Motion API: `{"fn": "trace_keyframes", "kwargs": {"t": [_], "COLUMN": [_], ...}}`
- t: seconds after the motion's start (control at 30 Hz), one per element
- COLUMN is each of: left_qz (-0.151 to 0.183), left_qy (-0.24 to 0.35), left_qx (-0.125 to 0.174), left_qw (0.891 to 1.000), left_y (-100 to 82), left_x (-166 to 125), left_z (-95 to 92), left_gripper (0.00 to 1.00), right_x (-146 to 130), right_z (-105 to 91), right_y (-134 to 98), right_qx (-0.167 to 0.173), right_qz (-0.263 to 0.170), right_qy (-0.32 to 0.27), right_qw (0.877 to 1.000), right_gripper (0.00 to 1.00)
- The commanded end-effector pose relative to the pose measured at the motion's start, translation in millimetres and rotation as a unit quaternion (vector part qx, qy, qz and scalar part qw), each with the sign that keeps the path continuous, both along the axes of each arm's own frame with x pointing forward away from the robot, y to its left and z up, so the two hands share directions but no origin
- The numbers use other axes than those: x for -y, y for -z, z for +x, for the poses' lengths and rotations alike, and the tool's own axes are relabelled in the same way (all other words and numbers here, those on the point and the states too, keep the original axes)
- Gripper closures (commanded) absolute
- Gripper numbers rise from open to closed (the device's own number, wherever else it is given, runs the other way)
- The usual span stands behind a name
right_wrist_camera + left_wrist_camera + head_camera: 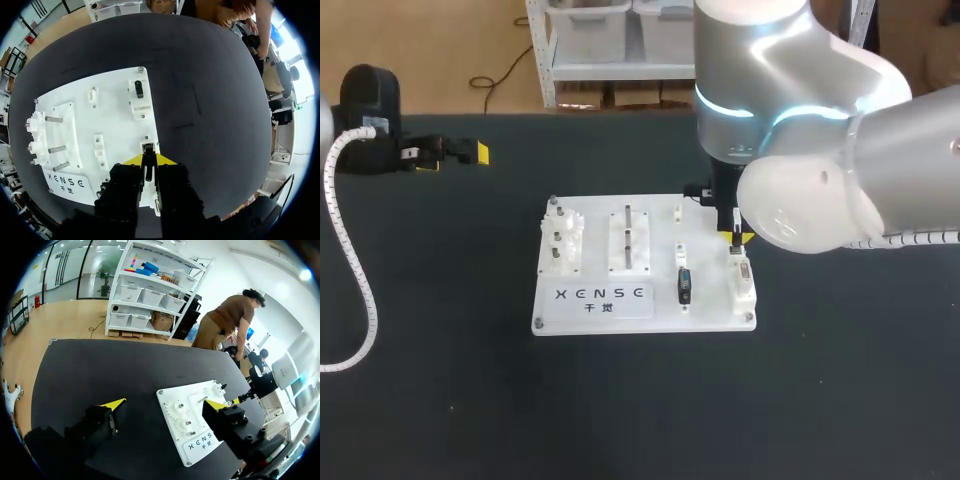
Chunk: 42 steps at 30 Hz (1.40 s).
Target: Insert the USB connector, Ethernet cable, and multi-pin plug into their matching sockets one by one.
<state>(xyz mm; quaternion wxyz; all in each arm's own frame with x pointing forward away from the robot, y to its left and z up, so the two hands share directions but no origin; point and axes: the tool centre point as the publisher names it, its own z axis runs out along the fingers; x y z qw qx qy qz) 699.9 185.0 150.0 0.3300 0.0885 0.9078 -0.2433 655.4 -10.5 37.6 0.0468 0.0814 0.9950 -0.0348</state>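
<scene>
Right tool [148, 160] pinches a slim dark plug [147, 169], likely light, stiff and best held by its flat sides, over a socket [148, 148] at the white board's [115, 115] right edge, while left tool [165, 403] hangs spread left of the board.

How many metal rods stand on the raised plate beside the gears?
3, in one row along the plate: one rod at the end far from the label, one in the middle, one nearest the label. None seems hidden.
</scene>
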Motion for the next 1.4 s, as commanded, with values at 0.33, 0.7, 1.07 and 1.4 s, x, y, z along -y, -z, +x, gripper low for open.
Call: {"fn": "trace_keyframes", "kwargs": {"t": [0.33,0.7,1.07,1.4], "left_qz": [0.000,0.000,0.000,0.000], "left_qy": [0.000,0.000,0.000,0.000], "left_qx": [0.000,0.000,0.000,0.000], "left_qw": [1.000,1.000,1.000,1.000], "left_y": [0.0,0.0,0.0,0.0], "left_x": [0,0,0,0], "left_z": [0.0,0.0,0.0,0.0], "left_gripper": [0.00,0.00,0.00,0.00], "right_x": [5,7,3,1], "right_z": [2.9,6.0,6.7,8.1], "right_y": [10,10,5,-3], "right_qx": [-0.007,-0.020,-0.012,0.001], "right_qz": [0.007,0.044,0.042,0.043], "right_qy": [0.013,0.022,0.014,0.006], "right_qw": [1.000,0.999,0.999,0.999], "right_gripper": [1.00,1.00,1.00,1.00]}}
